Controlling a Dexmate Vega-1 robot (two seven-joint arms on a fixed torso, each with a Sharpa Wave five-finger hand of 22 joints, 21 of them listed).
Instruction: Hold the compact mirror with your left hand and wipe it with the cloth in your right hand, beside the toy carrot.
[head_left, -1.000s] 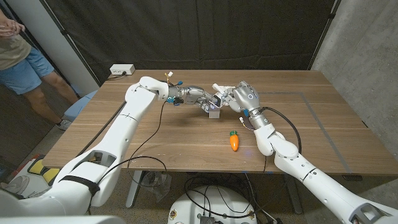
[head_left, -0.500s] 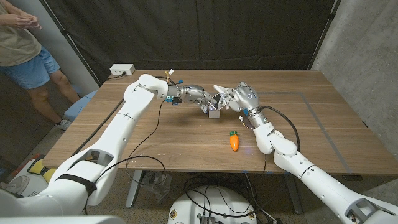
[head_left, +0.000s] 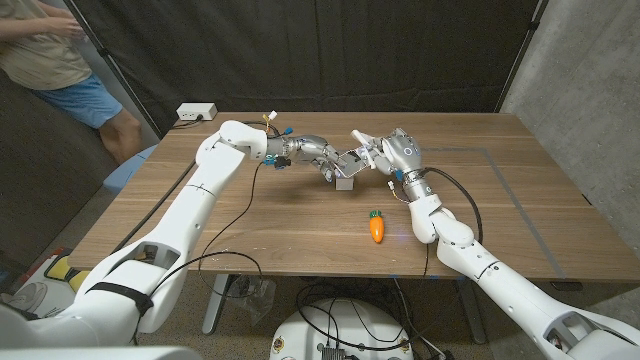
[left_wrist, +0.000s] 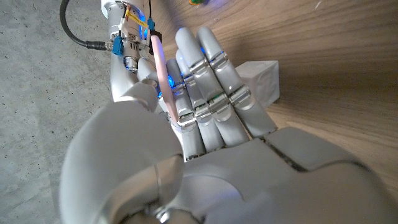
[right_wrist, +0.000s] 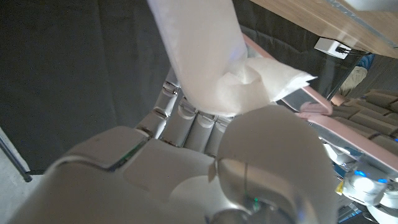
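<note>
In the head view's upper middle, the compact mirror (head_left: 347, 165) sits mostly hidden between the robot hands, and the person (head_left: 60, 60) is cut off at the upper left edge.

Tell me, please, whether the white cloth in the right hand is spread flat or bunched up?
Bunched: in the right wrist view the white cloth is gathered into folds in the right hand, beside the pink-rimmed compact mirror.

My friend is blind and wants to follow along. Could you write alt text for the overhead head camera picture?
Two white robot arms meet over the middle of a wooden table, the left robot hand holding a compact mirror while the right robot hand presses a white cloth to it. A toy carrot lies nearer the camera; a person stands at the far left.
</note>
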